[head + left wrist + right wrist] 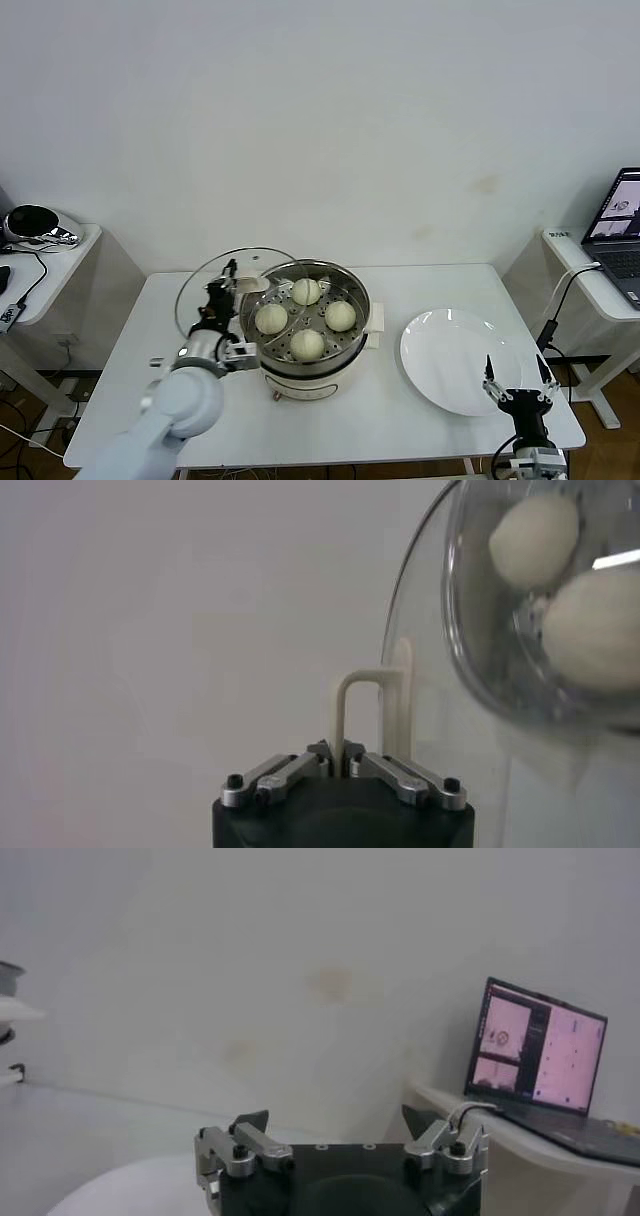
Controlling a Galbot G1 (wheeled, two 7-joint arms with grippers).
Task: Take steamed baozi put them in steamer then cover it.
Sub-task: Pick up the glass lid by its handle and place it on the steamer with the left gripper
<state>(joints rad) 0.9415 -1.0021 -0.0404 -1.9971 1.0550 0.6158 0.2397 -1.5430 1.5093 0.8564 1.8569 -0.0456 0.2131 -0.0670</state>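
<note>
From the head view we see four steamed baozi sitting in the steamer at mid-table, while our left gripper holds the cover tilted on edge just left of the pot, overlapping its rim. Our right gripper waits at the table's near right edge, beside the white plate. At the left wrist, fingers pinch the cover's cream handle. At the right wrist, the fingers stand spread, a laptop beyond.
</note>
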